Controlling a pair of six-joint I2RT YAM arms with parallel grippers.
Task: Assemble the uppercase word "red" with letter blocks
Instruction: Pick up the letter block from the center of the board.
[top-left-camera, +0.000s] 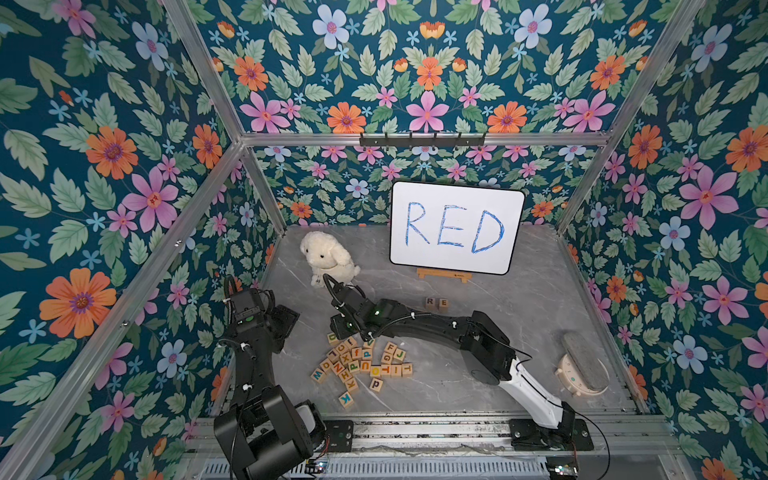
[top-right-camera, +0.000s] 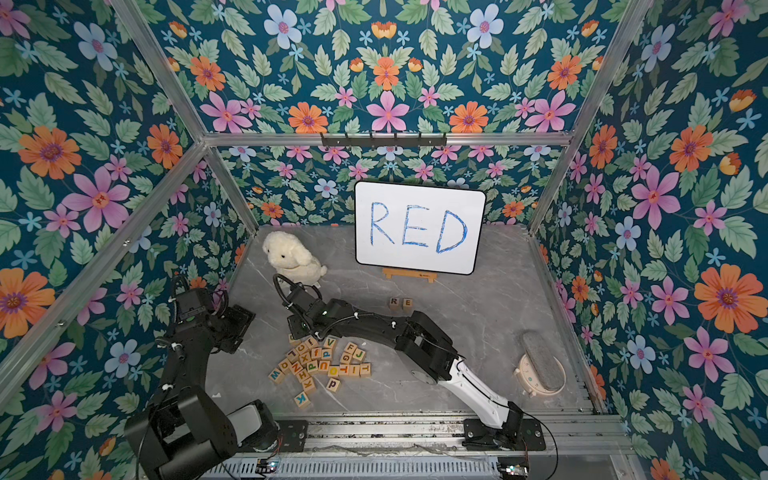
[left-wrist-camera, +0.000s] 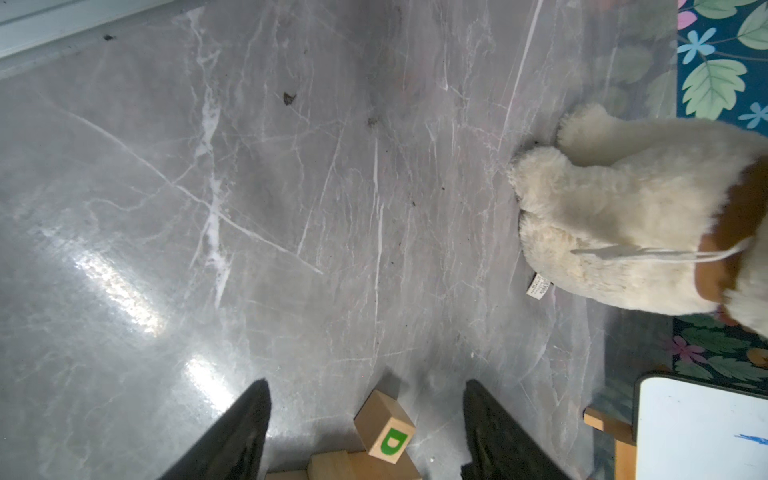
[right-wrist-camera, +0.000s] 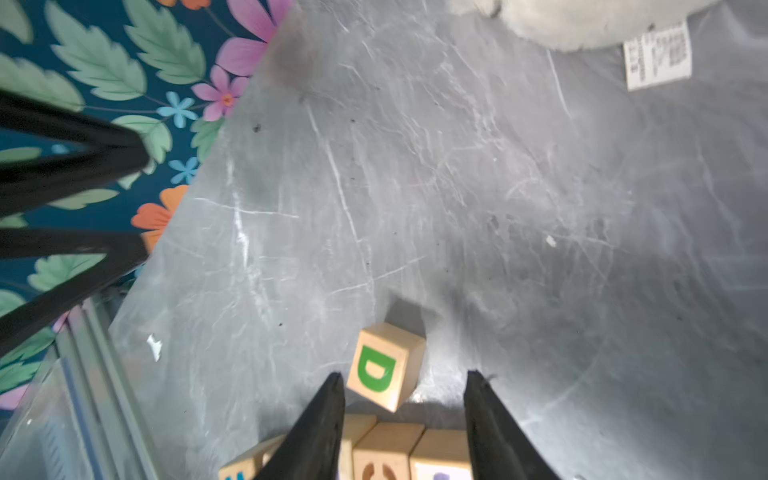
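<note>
The R block (top-left-camera: 430, 302) and the E block (top-left-camera: 443, 304) are seen standing side by side on the grey marbled bench (top-left-camera: 519, 332), in this order from left to right in both top views. They are placed near the small wooden easel that carries the whiteboard (top-left-camera: 457, 227), on which RED is written in blue. The D block (right-wrist-camera: 386, 368), with its green letter turned upward, is found well apart from these two, at the far corner of the pile of other blocks (top-left-camera: 361, 363), on the side of the left arm. The right arm is stretched across the bench to this place, and the jaws of the right gripper (right-wrist-camera: 404, 375) are held apart, wider than the block. In the right wrist view the D block is seen just in front of the fingertips, one tip very close to its side and the other clearly apart from it, so nothing is pinched. Whether the near tip touches the wood cannot be told. The jaws of the left gripper (left-wrist-camera: 365, 382) are spread widely as well, and nothing is held between them. A cream plush animal (top-left-camera: 328, 257) is placed behind both grippers, toward the back wall.
</note>
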